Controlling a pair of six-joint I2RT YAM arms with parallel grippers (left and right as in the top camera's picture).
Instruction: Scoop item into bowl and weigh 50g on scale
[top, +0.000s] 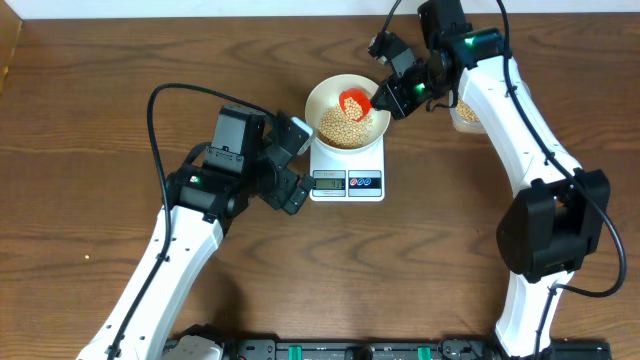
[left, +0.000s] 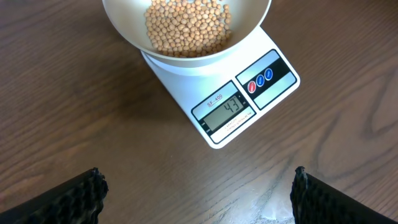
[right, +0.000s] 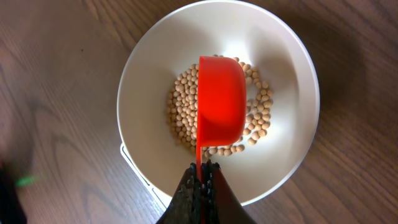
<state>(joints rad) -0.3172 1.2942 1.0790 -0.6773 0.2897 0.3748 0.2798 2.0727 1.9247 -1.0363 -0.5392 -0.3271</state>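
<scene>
The white bowl (top: 318, 100) stands on the white scale (top: 345, 158) and holds a heap of tan beans (top: 342, 127). In the left wrist view the scale's display (left: 231, 106) reads 43 below the bowl (left: 124, 31) and beans (left: 186, 28). My right gripper (right: 202, 171) is shut on the thin handle of a red scoop (right: 221, 102), which hangs tipped on its side over the beans (right: 183, 112) inside the bowl (right: 149, 68). My left gripper (left: 199, 199) is open over bare table just left of the scale, with nothing between its fingers (left: 74, 199).
A clear tub (top: 465, 115) with more beans sits at the back right, mostly hidden behind my right arm. The table's far edge runs close behind the bowl. Dark wood table surrounds the scale on all sides.
</scene>
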